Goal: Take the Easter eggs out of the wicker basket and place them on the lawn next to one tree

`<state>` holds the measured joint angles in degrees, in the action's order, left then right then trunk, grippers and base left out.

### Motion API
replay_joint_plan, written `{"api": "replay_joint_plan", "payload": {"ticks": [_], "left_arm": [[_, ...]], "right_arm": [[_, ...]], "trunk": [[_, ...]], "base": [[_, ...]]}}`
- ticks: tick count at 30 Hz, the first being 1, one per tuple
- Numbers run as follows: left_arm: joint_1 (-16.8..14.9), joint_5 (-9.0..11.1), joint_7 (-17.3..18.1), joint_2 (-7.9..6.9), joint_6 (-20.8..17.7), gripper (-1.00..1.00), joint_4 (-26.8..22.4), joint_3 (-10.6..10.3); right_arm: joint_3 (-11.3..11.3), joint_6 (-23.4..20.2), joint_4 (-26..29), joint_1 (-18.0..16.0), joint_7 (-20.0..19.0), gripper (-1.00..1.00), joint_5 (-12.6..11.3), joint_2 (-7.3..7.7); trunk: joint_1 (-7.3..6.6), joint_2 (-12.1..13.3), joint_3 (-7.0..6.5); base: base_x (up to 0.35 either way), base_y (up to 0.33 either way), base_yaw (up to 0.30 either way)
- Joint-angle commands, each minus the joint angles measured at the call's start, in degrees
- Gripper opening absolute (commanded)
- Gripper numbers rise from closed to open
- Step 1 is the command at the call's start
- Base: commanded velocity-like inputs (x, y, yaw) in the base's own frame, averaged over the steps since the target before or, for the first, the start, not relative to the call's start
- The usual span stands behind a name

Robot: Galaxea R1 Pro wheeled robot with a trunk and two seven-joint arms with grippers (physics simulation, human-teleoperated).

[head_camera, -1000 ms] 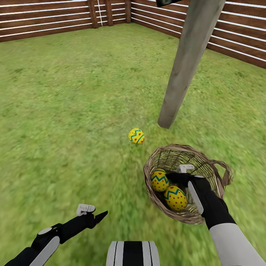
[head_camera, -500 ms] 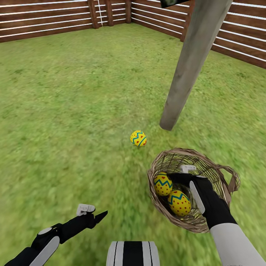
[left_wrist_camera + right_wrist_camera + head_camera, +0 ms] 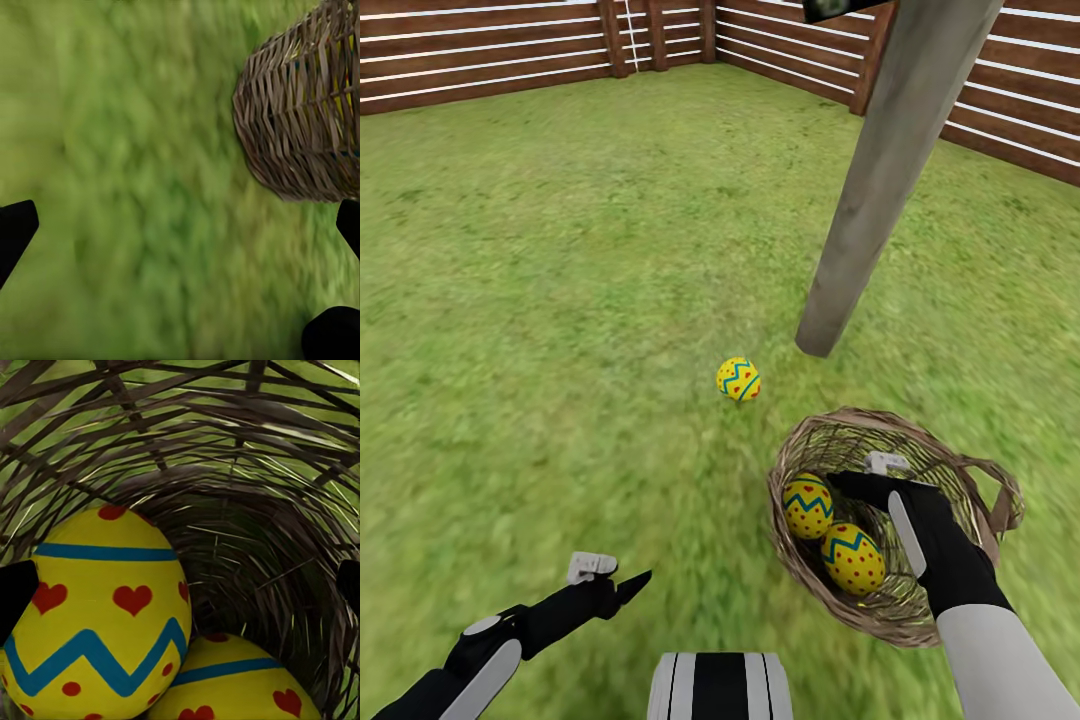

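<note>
The wicker basket (image 3: 796, 545) lies tilted on the lawn (image 3: 540, 300) just in front of the tree (image 3: 880, 190). Two Easter eggs (image 3: 807, 507) (image 3: 853, 558) rest inside it, touching each other. A third egg (image 3: 738, 379) sits on the grass to the left of the trunk. My right gripper (image 3: 865, 475) reaches into the basket, open, just beside the upper egg. In the right wrist view the two eggs (image 3: 97, 615) (image 3: 232, 682) lie close ahead of the open right gripper (image 3: 180, 589), unheld. My left gripper (image 3: 615, 578) hovers open and empty over grass, and its wrist view catches the basket (image 3: 300, 112) from outside.
A brown slatted fence (image 3: 480, 60) rings the lawn at the back and right. Wide open grass spreads to the left and ahead. The basket's looped handle (image 3: 1000, 500) sticks out on its right side.
The basket and my right gripper inside it have shifted a little to the right and towards me. The view itself drifted slightly. The egg on the grass and my left arm stayed put.
</note>
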<state>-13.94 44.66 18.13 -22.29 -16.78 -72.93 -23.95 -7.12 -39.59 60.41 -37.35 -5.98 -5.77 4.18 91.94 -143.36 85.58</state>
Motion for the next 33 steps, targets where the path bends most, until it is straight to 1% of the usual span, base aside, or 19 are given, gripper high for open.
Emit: {"api": "replay_joint_plan", "payload": {"ticks": [1, 15, 27, 33], "left_arm": [[-0.05, 0.6, 0.0, -0.04, -0.35, 1.0, -0.02, -0.09], [-0.04, 0.63, 0.41, -0.04, -0.35, 1.0, -0.09, 0.01], [-0.04, 0.63, 0.33, -0.04, -0.36, 1.0, -0.03, -0.09], [-0.04, 0.6, 0.33, -0.04, -0.36, 1.0, -0.1, -0.04]], "right_arm": [[-0.08, -0.28, 0.06, -0.01, 0.0, 1.0, -0.44, 0.0], [-0.17, -0.4, -0.03, -0.02, 0.0, 1.0, -0.38, -0.05], [0.01, -0.45, 0.06, -0.03, -0.74, 1.0, -0.39, -0.05], [0.01, -0.24, 0.14, -0.01, -0.87, 1.0, -0.48, -0.05]], "trunk": [[-0.01, -0.01, 0.03], [-0.01, -0.01, 0.03], [0.3, -0.18, 2.69], [0.3, -0.18, 2.69]], "base": [[0.003, 0.141, 0.0], [0.0, 0.02, 0.0], [0.0, 0.0, 0.0], [0.0, 0.0, 0.0]]}}
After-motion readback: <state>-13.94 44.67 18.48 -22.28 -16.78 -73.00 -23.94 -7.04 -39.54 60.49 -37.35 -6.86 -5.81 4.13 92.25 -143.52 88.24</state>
